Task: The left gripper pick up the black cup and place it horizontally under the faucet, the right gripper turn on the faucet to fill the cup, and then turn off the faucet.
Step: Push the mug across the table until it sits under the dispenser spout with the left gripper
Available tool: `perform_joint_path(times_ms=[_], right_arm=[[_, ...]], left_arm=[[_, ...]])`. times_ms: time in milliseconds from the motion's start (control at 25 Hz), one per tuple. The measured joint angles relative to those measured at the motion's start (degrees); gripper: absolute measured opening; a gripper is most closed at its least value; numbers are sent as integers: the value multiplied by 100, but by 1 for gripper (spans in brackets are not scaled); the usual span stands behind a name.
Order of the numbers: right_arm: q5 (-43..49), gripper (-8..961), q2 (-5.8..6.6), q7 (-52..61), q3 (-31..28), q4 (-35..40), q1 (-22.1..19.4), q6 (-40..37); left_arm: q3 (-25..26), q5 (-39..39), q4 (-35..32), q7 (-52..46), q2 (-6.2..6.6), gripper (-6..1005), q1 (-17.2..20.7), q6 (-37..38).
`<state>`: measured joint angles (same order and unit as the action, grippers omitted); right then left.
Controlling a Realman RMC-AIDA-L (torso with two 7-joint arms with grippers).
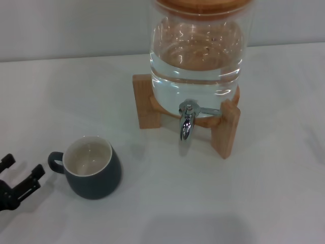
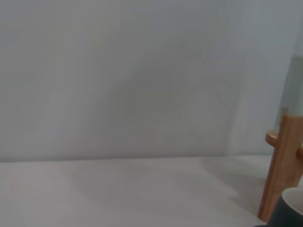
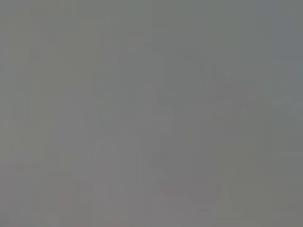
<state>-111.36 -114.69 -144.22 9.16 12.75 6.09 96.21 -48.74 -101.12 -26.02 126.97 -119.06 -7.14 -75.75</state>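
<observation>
Head view is showing the left end effector [image 1: 21, 175] sitting low at the near left edge of the desk [image 1: 264, 203], its two black fingers [image 1: 36, 173] spread apart with nothing between them. The fingertips are pointing toward the black cup [image 1: 92, 168], stopping just beside its small loop handle without touching it. The cup is standing upright on the desk, a rounded dark charcoal mug with a smooth cream-white inside, its handle turned toward the fingers.

Farther back and to the right, well apart from the cup, the faucet [image 1: 187, 122] is hanging downward as a short shiny chrome spigot, with a thin lever reaching out to its side. It is projecting from the base of a large clear glass jar [image 1: 198, 56] that is holding clear liquid. The jar is resting on a light wooden stand [image 1: 226, 129] with blocky upright legs. The desk surface is looking plain, white and matte.

Left wrist view is catching only a sliver of the cup's dark wall [image 2: 286, 213] beside one wooden leg of the stand [image 2: 281, 165], against a pale wall [image 2: 118, 71].

Right wrist view is giving a flat grey field; the right end effector is appearing in none of the views, so its state cannot be told.
</observation>
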Motion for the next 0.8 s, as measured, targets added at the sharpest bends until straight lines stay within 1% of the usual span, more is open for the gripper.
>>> perform_joint_path(times_ms=[360, 800], right_arm=[[-1, 769, -11, 0, 34, -1, 75, -11], [0, 769, -15, 0, 34, -23, 108, 34]], left_arm=[[-4, 155, 154, 112, 3, 879, -250, 208], [-4, 217, 159, 110, 6, 880, -468, 372]])
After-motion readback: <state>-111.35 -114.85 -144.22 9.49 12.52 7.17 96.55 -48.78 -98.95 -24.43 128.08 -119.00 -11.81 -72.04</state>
